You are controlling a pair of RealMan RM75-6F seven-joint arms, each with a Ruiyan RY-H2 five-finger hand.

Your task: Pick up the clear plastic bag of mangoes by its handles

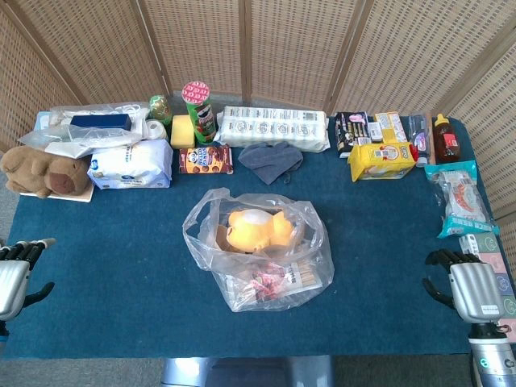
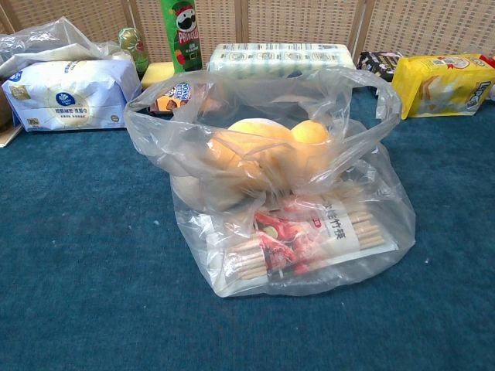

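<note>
Our left hand (image 1: 16,274) sits at about eight o'clock of the table in the head view, low at the near left edge, holding nothing; its dark fingers (image 1: 31,247) point forward over the blue cloth and lie slightly apart. Our right hand (image 1: 472,289) sits at about four o'clock, at the near right edge, also holding nothing, with its fingers (image 1: 445,258) curled loosely toward the table's middle. Neither hand shows in the chest view.

Well apart from both, near the centre of the blue table (image 1: 121,234), we see the clear plastic bag (image 1: 258,258), slumped with its mouth open. Inside it lie yellow mangoes (image 1: 256,228), and toward six o'clock from them a flat packet of bamboo sticks (image 2: 309,239) with red print. The bag's handles (image 2: 383,100) droop at the rim.

Along twelve o'clock we see a grey cloth (image 1: 270,159), a long white pack (image 1: 274,127) and a green Pringles can (image 1: 199,111). At ten o'clock rests a brown plush toy (image 1: 44,171) beside a white and blue tissue pack (image 1: 131,165). At two o'clock lies a yellow packet (image 1: 380,159).
</note>
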